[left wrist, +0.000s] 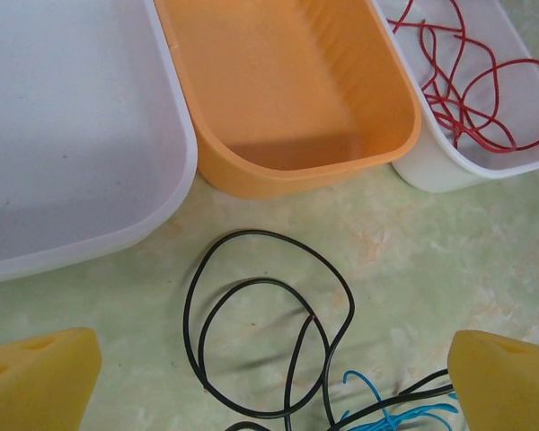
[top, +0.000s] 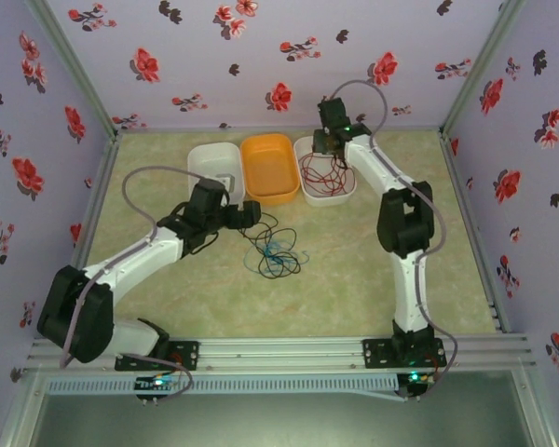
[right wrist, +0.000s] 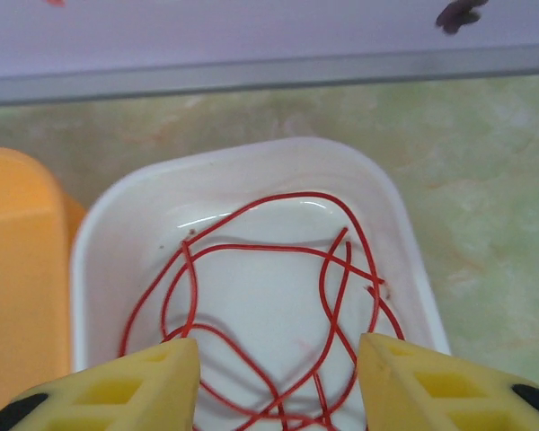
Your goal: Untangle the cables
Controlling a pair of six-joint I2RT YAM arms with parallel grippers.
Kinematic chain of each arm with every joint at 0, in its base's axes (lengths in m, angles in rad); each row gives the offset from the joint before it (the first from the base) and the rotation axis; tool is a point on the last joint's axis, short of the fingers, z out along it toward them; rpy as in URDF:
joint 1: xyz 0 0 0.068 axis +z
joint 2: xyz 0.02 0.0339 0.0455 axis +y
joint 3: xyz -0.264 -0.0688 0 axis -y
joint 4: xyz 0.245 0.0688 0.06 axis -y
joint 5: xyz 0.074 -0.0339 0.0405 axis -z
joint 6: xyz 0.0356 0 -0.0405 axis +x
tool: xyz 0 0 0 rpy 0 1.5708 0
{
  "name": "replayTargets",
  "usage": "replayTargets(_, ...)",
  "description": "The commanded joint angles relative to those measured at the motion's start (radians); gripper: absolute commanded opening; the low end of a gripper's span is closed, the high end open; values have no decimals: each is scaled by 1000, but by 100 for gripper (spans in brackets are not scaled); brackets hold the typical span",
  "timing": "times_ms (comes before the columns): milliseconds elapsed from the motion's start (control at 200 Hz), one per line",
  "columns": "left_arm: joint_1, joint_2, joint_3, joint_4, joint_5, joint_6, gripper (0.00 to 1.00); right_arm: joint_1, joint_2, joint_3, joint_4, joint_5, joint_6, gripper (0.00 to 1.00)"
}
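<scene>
The red cable lies looped inside the right-hand white tub, the right end effector above it, fingers apart; the black cable and blue cable lie on the desk, seemingly intertwined, below and to the right of the parted fingers of the left end effector.

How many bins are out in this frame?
3, in a row at the far side: the left white bin, the orange bin in the middle, and the right white bin, which holds the red cable. None looks hidden.
</scene>
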Motion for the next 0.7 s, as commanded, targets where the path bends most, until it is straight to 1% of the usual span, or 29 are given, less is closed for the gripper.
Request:
replayTargets(0,8,26,65,-130,28,22,100,6,-121,-87,3,-29,35,53)
replayTargets(135,8,57,125,-226,42,39,100,22,-262,-284,67,-47,59,60)
replayTargets(195,9,72,143,-258,50,53,99,35,-329,-384,109,-56,69,66)
replayTargets(275,9,92,156,-284,62,66,97,57,-413,-504,147,-67,82,79)
replayTargets(295,10,96,159,-290,66,69,96,63,-430,-532,152,-65,86,84)
replayTargets(305,10,99,160,-293,68,70,95,66,-437,-546,153,-64,89,89)
replayTargets(310,11,100,161,-294,68,72,95,69,-444,-552,154,-64,90,93)
replayTargets(320,11,101,161,-295,72,74,94,72,-454,-566,156,-62,92,97)
replayTargets(330,11,105,162,-298,75,74,94,76,-463,-579,159,-59,93,99)
replayTargets(415,12,123,162,-308,97,73,91,113,-539,-690,174,-42,117,99)
replayTargets(510,13,138,146,-300,120,58,83,155,-614,-797,190,-15,141,99)
replayTargets(695,7,177,98,-262,178,30,75,249,-706,-922,199,34,166,99)
